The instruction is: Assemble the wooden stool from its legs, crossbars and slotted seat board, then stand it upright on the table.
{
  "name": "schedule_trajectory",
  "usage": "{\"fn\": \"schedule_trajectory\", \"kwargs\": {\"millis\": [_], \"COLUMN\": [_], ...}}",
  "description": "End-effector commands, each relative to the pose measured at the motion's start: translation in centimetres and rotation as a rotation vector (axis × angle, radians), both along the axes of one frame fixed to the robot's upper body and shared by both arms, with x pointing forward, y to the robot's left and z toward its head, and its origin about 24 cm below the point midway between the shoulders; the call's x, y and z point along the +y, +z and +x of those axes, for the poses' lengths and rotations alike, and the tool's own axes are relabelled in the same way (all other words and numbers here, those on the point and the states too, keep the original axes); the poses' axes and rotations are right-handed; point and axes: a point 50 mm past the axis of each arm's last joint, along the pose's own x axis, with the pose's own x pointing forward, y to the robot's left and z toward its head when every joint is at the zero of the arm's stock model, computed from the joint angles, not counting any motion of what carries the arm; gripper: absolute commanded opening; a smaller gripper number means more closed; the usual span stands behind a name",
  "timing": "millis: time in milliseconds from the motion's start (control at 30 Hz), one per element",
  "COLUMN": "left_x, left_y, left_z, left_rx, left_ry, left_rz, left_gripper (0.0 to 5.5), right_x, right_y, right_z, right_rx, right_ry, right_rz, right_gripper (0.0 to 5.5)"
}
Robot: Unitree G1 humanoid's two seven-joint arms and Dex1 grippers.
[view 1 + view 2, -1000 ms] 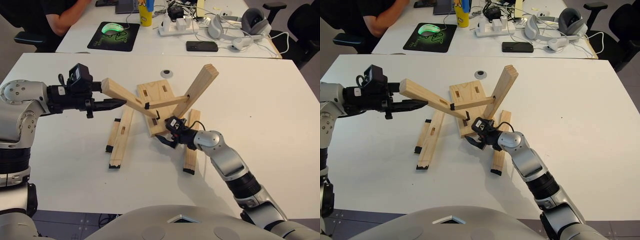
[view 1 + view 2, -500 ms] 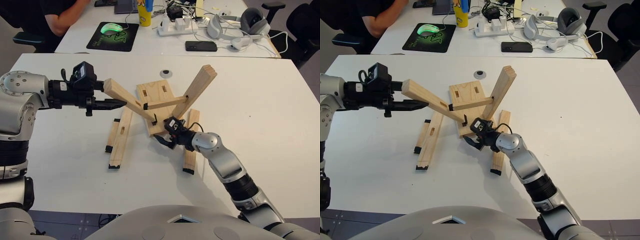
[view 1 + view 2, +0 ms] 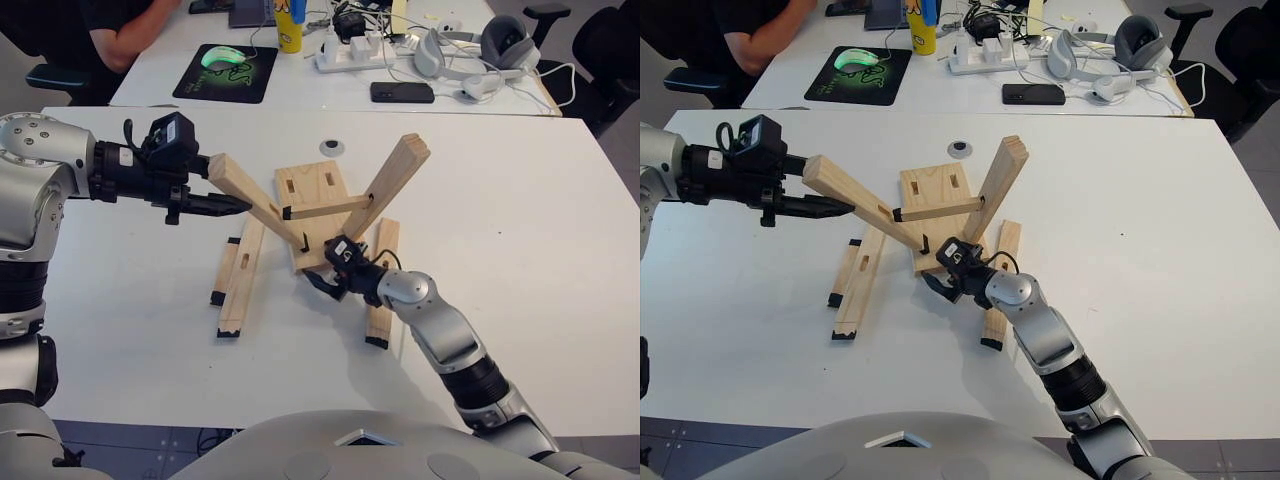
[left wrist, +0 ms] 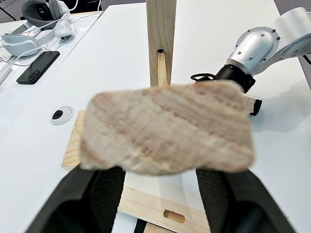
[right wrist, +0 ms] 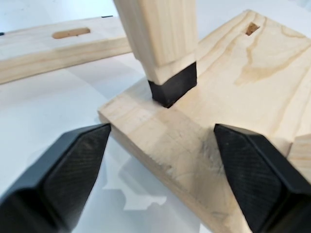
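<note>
The slotted seat board [image 3: 312, 185] lies flat on the white table [image 3: 520, 230]. Above it stands a half-built frame. One wooden leg [image 3: 255, 200] slants up to the left, and a thin crossbar [image 3: 325, 209], not yet joined to it, sticks out from a second leg [image 3: 395, 180] slanting up to the right. My left gripper [image 3: 232, 195] is shut on the upper end of the left leg [image 4: 165, 128]. My right gripper [image 3: 322, 280] is open at the board's near corner [image 5: 233, 73], a finger on either side. A black-capped leg foot [image 5: 172, 87] rests on the board there.
Two loose wooden pieces [image 3: 240, 275] lie flat left of the board, and another [image 3: 381, 285] lies partly under my right forearm. A round grommet [image 3: 333, 147] sits behind the board. The table behind holds a phone [image 3: 403, 92], a headset and a mouse pad.
My left gripper has turned slightly in place with the leg. My right gripper has slid a bit left along the board's near corner.
</note>
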Motion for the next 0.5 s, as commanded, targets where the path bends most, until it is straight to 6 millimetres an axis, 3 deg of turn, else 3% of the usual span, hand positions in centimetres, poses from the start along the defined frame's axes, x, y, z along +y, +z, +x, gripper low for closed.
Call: {"fn": "schedule_trajectory", "kwargs": {"millis": [33, 500], "left_x": [-0.4, -2.5], "left_y": [0.1, 1.0], "left_z": [0.3, 0.8], "left_rx": [-0.003, 0.024], "left_ry": [0.015, -0.018], "left_rz": [0.082, 0.162], "left_gripper": [2.07, 2.07], "right_x": [0.3, 1.3], "right_y": [-1.5, -0.5], "right_z": [-1.4, -1.3], "right_rx": [0.115, 0.102], "right_ry": [0.004, -0.035], "right_rz": [-0.025, -0.010], "right_gripper": [3.93, 3.93]}}
